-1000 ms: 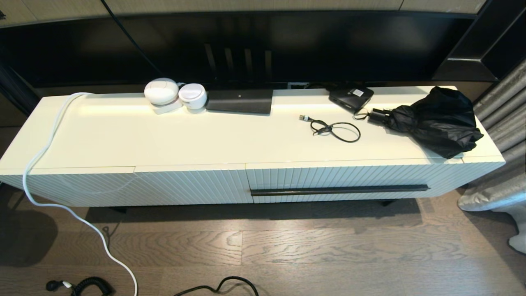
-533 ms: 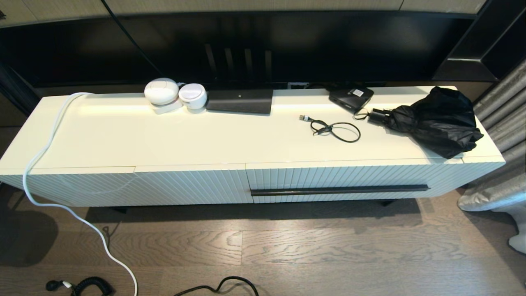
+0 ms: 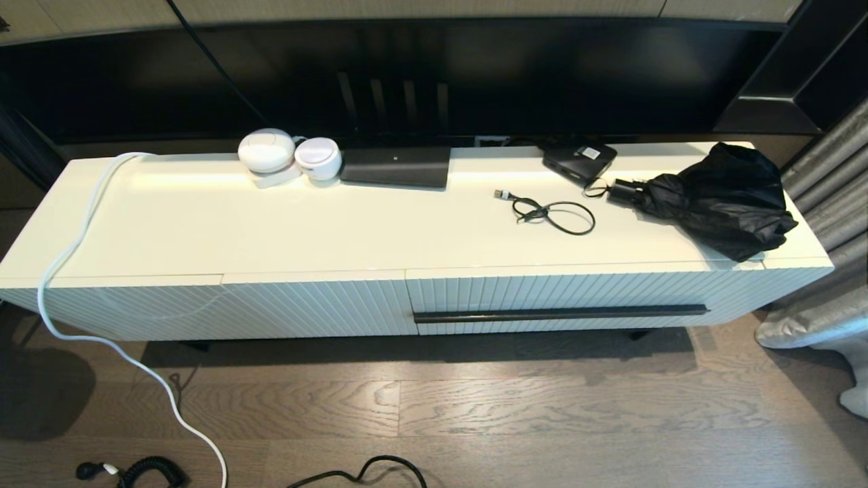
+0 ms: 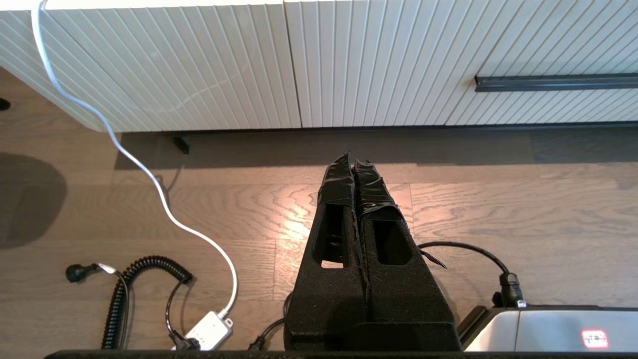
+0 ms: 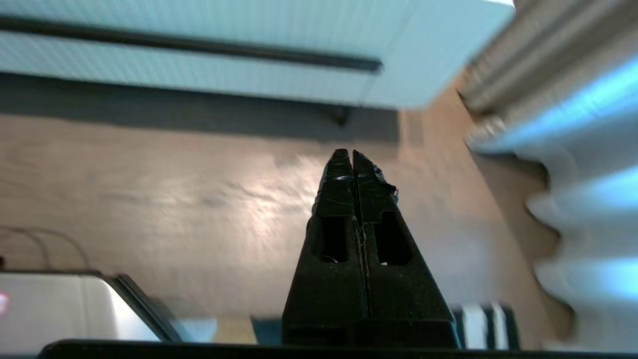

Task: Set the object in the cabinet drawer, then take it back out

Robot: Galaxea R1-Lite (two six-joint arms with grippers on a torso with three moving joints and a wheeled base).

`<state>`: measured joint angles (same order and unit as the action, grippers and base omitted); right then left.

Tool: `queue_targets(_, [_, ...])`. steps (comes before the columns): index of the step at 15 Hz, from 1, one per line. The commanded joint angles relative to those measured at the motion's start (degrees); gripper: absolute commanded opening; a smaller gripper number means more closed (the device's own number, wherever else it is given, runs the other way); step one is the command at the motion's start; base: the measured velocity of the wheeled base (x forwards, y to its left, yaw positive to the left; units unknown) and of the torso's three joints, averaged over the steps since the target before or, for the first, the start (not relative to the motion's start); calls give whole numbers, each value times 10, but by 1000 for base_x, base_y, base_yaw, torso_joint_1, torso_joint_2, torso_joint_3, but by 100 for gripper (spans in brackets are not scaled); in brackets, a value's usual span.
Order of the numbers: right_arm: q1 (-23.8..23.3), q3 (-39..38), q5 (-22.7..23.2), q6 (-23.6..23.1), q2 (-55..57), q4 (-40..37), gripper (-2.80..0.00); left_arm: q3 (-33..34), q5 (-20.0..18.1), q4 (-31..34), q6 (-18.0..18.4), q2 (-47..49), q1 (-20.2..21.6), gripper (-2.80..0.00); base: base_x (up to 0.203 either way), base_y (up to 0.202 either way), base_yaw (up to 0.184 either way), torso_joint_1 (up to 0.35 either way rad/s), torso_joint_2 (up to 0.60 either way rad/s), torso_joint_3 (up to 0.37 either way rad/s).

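The wide cabinet drawer with the white vertically ribbed front (image 3: 563, 298) sits fully closed at the lower right of the long glossy cream TV cabinet (image 3: 325, 230), its long thin black bar handle (image 3: 561, 314) running across the middle right of the head view. To its left is the handleless diagonally ribbed white panel (image 3: 271, 308). On the cabinet top, upper right, there's a coiled black USB cable (image 3: 553, 211), a crumpled black fabric bundle (image 3: 725, 200) and a small black box (image 3: 580, 161); two white rounded gadgets (image 3: 288, 157) sit upper centre-left. A white power cord (image 3: 74, 271) trails down the left end onto the wood floor (image 3: 475, 407).

Neither arm shows in the head view. In its own wrist view the left hand (image 4: 353, 162) hangs over the floor in front of the cabinet, fingers pressed together, holding nothing. Right hand (image 5: 349, 155) is the same, fingers closed tight and empty, above the floor near the handle's end and the grey curtain (image 5: 573, 174)
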<state>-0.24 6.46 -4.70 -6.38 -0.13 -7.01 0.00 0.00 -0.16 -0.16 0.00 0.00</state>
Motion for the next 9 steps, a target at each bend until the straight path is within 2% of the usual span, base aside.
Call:
queue_targets(1, [0, -26, 12, -3, 2, 30, -280, 0, 0, 0, 0, 0, 0, -280, 0, 0, 0, 0, 0, 0])
queue_targets(3, [0, -52, 56, -5, 2, 74, -280, 1, 0, 0, 0, 0, 0, -280, 0, 0, 0, 0, 0, 0])
queue_targets(4, [0, -64, 74, 1, 2, 72, -280, 0, 0, 0, 0, 0, 0, -280, 0, 0, 0, 0, 0, 0])
queue_targets(6, [0, -65, 67, 31, 3, 68, -280, 1, 0, 0, 0, 0, 0, -280, 0, 0, 0, 0, 0, 0])
queue_targets(9, [0, -65, 62, 40, 2, 69, -280, 0, 0, 0, 0, 0, 0, -280, 0, 0, 0, 0, 0, 0])
